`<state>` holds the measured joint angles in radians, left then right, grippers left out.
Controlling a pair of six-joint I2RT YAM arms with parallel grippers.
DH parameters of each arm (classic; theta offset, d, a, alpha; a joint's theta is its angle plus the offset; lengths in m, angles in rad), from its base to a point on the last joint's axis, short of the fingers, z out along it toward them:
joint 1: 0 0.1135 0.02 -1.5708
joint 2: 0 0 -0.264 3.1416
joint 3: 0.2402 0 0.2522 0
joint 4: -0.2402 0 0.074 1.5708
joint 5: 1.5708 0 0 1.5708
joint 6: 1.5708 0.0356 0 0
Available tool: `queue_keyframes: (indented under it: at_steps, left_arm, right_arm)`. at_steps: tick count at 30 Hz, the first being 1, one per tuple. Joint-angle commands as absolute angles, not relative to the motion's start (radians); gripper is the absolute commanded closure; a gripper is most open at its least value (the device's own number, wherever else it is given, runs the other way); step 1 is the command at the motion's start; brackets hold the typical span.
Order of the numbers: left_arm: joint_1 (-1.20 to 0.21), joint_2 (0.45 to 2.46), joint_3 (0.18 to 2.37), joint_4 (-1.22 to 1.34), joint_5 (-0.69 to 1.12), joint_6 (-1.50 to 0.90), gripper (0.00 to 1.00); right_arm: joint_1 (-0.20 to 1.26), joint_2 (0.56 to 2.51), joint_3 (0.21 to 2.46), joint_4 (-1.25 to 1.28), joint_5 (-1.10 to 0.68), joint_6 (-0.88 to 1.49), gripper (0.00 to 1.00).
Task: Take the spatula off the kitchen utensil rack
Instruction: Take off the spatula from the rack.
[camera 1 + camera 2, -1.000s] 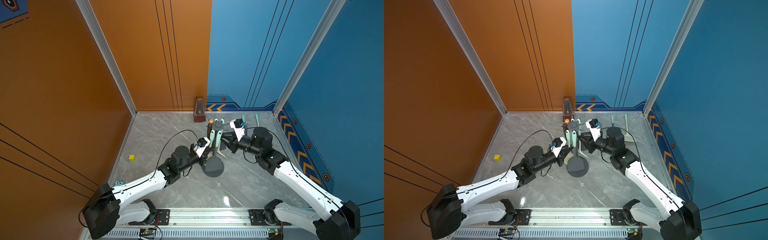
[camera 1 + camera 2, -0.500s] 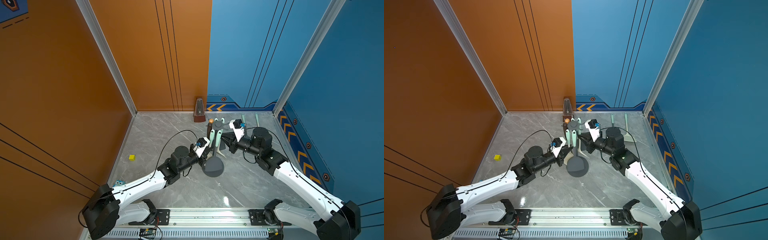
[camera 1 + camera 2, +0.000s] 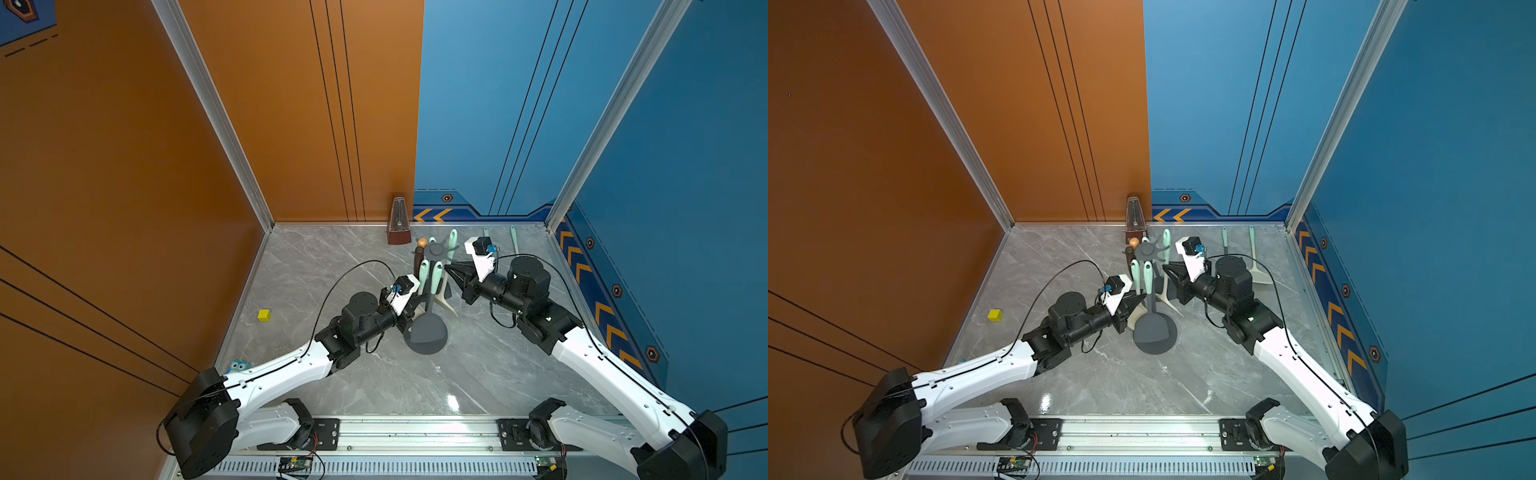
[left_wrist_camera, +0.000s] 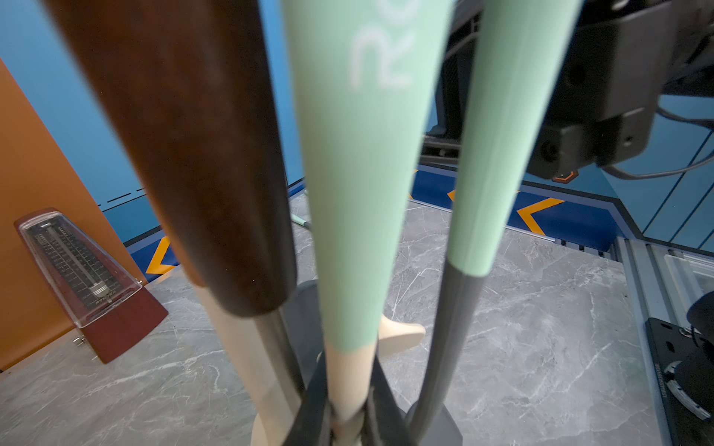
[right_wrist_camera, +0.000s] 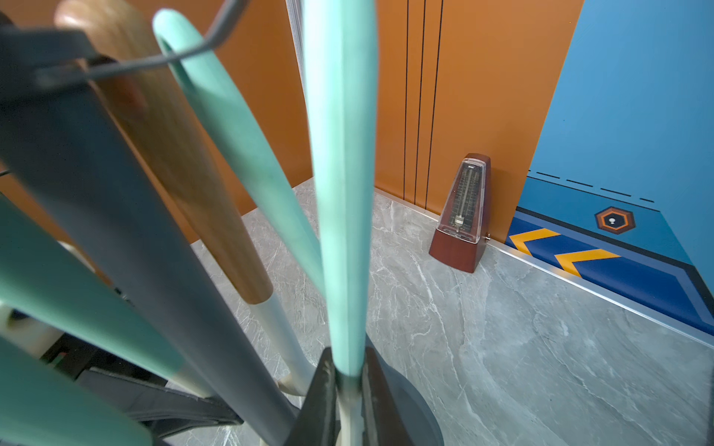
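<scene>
Seen from above, a dark grey kitchen utensil rack [image 3: 435, 250] stands upright in the middle of a grey marble desk [image 3: 478, 374], hung with several long utensils. My two arms reach in from the lower corners of the frame and meet at it.

My right end effector [image 3: 449, 269], just right of the rack's crown, is clamped narrow on what I judge to be the spatula [image 5: 344, 185]. Its mint handle runs almost straight up the middle of the right wrist view, pinched where the mint gives way to a pale neck. Its long axis is near vertical, top end up by the crown, cream blade slanting down to the right of the pole.

My left end effector [image 4: 347, 413], at the rack's lower left, is closed on the cream neck of a neighbouring mint-handled utensil [image 4: 363, 193].

The right arm has the spatula. Freeing it likely means lifting along the handle, then drawing away rightward.
</scene>
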<state>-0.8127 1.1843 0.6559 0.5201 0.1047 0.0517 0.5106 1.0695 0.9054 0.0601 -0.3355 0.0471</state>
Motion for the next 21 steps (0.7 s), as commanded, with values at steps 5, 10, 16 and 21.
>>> queue_keyframes:
  at_steps: [5, 10, 16, 21]
  left_arm:
    - [-0.811, 1.169, 0.644, 0.52, 0.082, 0.041, 0.89]
    - [-0.811, 1.166, 0.64, 0.52, 0.08, 0.04, 0.89]
    - [-0.812, 1.164, 0.635, 0.52, 0.078, 0.041, 0.89]
    - [-0.811, 1.167, 0.634, 0.52, 0.077, 0.039, 0.89]
  right_arm:
    - [0.499, 1.058, 0.91, 0.029, -0.195, 0.022, 1.0]
    - [0.482, 1.064, 0.922, 0.006, -0.167, 0.028, 1.0]
    - [0.451, 1.073, 0.935, -0.024, -0.119, 0.041, 1.0]
    - [0.42, 1.105, 0.967, -0.053, -0.077, 0.062, 1.0]
